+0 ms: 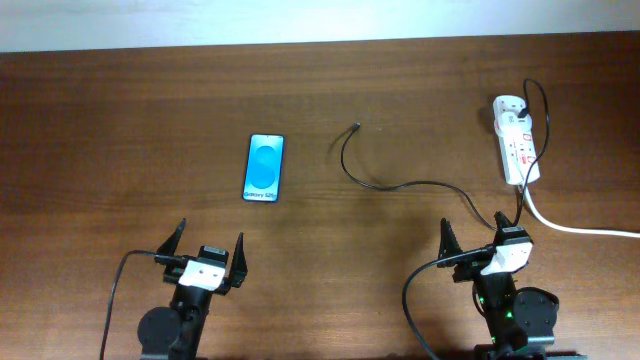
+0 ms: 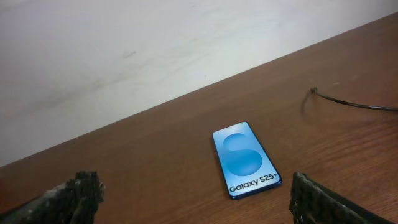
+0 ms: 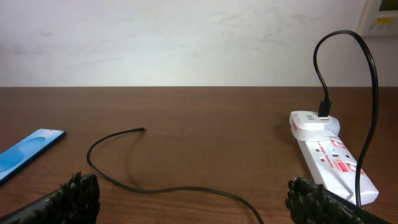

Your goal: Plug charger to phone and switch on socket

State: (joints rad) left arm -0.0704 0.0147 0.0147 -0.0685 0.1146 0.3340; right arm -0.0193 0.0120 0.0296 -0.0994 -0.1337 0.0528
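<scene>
Our left gripper (image 1: 210,238) and right gripper (image 1: 473,232) both sit spread, holding nothing. Ahead, the phone (image 1: 265,167) lies flat, the charger (image 1: 372,181) tip well apart from it, the socket (image 1: 516,145) far right. We judge that plugging and switching both remain.

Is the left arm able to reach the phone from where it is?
Probably yes. The phone lies flat just ahead of the left gripper, whose jaws stand open, with only bare table between them. The charger lies off to the side, not in the way.
</scene>
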